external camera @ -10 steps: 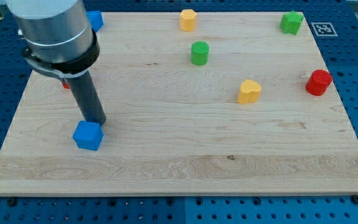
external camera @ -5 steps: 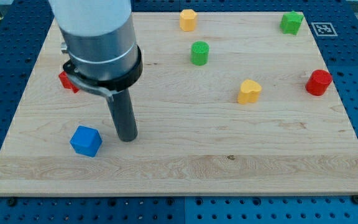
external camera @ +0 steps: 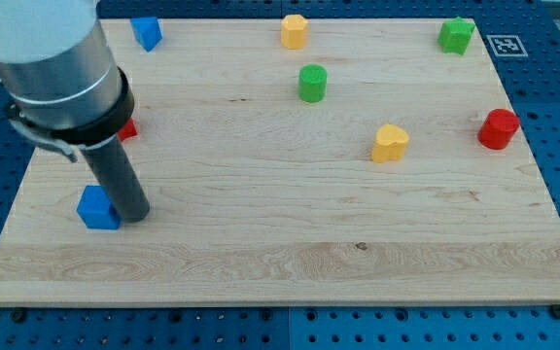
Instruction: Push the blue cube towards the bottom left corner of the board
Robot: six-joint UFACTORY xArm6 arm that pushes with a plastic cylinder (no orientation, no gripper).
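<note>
**Blue cube near the left edge, corner not yet reached**

My tip (external camera: 134, 216) sits on the board (external camera: 290, 262) right against the right side of the blue cube (external camera: 97, 207), touching it or as good as touching. There are no fingers to report on this arm: it ends in a plain dark rod, so nothing can be apart, together or clamped on anything.

The blue cube lies in the lower left part of the board, close to the view's left edge and above the bottom left corner. I judge the task well along but not finished, since the cube needs to go further toward the view's bottom.

The main risk is direction. My tip stands to the cube's right, so a push from here sends it toward the left edge, not down. That edge is near, and a firm shove could tip the cube off the board. Getting behind the cube from above looks like the safer line.

A second risk is an off-centre contact, which would turn the cube and let it slip past the rod.

A red block (external camera: 126, 127) peeks out behind the arm, just above the cube; a wide repositioning sweep could knock it. Another blue block (external camera: 146, 32) sits at the top left. The remaining blocks lie well apart to the right.
</note>
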